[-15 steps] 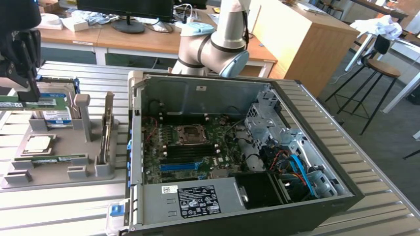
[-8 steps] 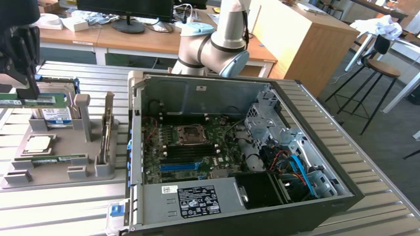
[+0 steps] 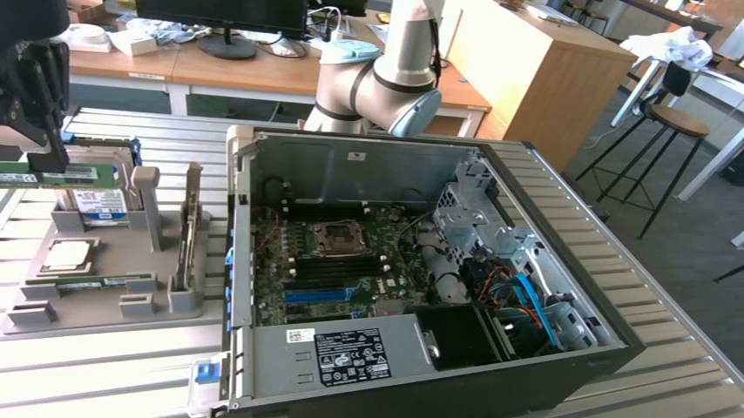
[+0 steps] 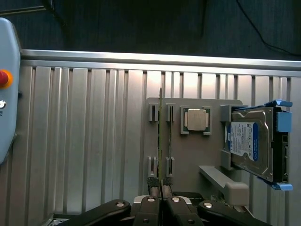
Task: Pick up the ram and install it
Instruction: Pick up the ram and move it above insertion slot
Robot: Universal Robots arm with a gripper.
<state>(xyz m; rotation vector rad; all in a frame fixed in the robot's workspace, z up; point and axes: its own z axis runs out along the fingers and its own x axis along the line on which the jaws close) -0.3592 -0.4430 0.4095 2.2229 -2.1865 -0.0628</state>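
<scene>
The gripper is closed on the ram's thin edge; with so narrow a hold it may tilt or slip.

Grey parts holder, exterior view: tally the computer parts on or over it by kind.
Ram sticks: 2, held ram in the gripper, spare ram on the holder
Processor chip: 1
Hard drive: 1
Expansion card: 1
Total: 5

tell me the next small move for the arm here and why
Probably carry the ram toward the exterior view's right, over the open computer case. The claw is shut on the ram and holds it above the grey tray, while the memory slots on the motherboard look empty.
</scene>
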